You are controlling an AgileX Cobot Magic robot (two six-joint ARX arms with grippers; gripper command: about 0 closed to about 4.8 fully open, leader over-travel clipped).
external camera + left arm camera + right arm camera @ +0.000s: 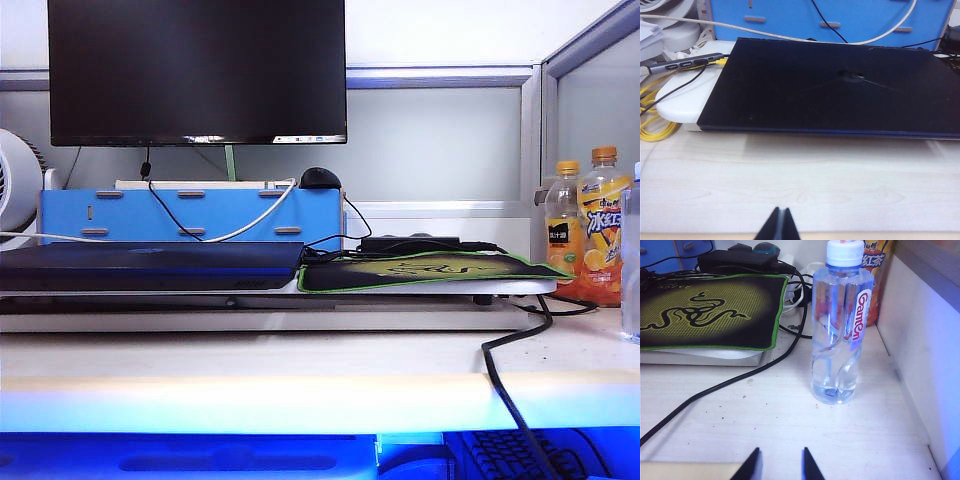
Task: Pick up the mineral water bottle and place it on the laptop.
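The pale wood-grain table (300, 370) is carrying everything here. At the back, a big black monitor (196, 70) is standing above a blue box with slots (190, 215). The wide, thin, dark navy-black laptop (840, 90) is lying closed and flat on a white riser (685, 100), its glossy lid bare; in the exterior view it is sitting on the left (150, 265). Just beside it on the right, a black mouse pad with a green edge and a black snake emblem (705, 312) on a yellow-green patch is lying flat, with a black cable (740, 375) trailing past its corner across the table.

The clear blue-tinted plastic mineral water bottle with a white cap and twisted waist (840, 330) is standing upright on the table near the right wall, well apart from the laptop, with orange-capped juice bottles (585, 240) behind it.

The left end effector (780, 225) is hovering low over bare table in front of the laptop, its tips pressed together and gripping nothing. The right end effector (779, 465) is sitting short of the bottle, its tips parted by a gap and empty.
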